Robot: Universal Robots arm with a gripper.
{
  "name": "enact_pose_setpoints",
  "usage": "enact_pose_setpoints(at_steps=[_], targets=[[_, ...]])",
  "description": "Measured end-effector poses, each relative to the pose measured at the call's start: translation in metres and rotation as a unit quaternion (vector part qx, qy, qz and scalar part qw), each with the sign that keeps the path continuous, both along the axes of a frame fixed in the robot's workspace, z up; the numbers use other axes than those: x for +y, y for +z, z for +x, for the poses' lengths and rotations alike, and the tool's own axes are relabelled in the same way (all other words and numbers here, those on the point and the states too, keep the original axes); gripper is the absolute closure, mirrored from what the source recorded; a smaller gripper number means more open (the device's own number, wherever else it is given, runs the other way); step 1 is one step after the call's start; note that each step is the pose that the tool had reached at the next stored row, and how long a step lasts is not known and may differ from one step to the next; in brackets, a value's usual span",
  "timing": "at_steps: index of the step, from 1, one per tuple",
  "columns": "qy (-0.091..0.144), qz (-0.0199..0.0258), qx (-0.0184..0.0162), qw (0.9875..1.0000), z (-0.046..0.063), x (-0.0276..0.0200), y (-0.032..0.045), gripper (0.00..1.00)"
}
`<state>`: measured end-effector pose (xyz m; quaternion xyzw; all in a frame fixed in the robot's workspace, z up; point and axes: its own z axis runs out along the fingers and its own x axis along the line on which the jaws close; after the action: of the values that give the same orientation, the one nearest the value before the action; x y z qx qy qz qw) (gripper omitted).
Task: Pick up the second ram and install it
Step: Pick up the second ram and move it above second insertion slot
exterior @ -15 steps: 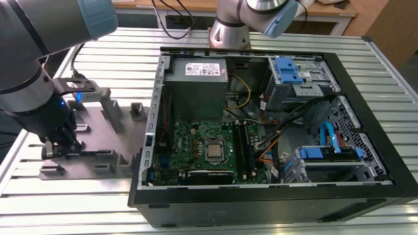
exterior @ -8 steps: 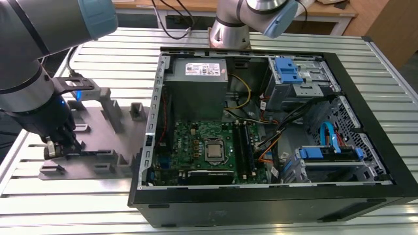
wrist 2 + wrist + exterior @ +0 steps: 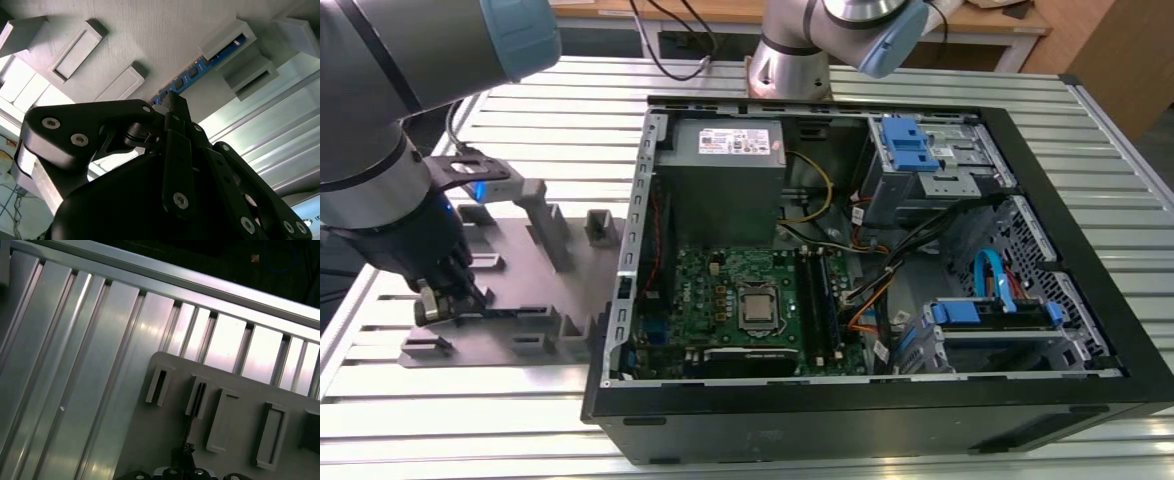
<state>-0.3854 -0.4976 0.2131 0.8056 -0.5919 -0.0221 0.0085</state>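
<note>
Fingers pinch the second ram in its fixture plate slot — best drawn straight out, untwisted — grip kept square.

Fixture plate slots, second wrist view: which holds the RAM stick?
The one at the stepped block, where the blue RAM stick with dark chips lies, at the tip of the gripper. The two rectangular pockets hold nothing.

Grey arm bent downward at the exterior view's left, wrist vertical, black end effector pointing straight down
</note>
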Motion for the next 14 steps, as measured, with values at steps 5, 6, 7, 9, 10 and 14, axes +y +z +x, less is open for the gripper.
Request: enact_pose_setpoints(at_steps=[5, 6, 7, 9, 10, 14], targets=[[0.021, 0.0, 0.0, 0.9998, 0.0, 0.0, -0.0001, 0.93], [0.026, 0.0, 0.0, 0.9997, 0.0, 0.0, -0.0001, 0.93], [0.03, 0.0, 0.0, 0.9996, 0.0, 0.0, -0.0001, 0.93], [0.038, 0.0, 0.0, 0.9993, 0.0, 0.0, -0.0001, 0.93], [0.041, 0.0, 0.0, 0.9991, 0.0, 0.0, -0.0001, 0.93], [0.056, 0.0, 0.0, 0.9984, 0.0, 0.0, -0.0001, 0.93]])
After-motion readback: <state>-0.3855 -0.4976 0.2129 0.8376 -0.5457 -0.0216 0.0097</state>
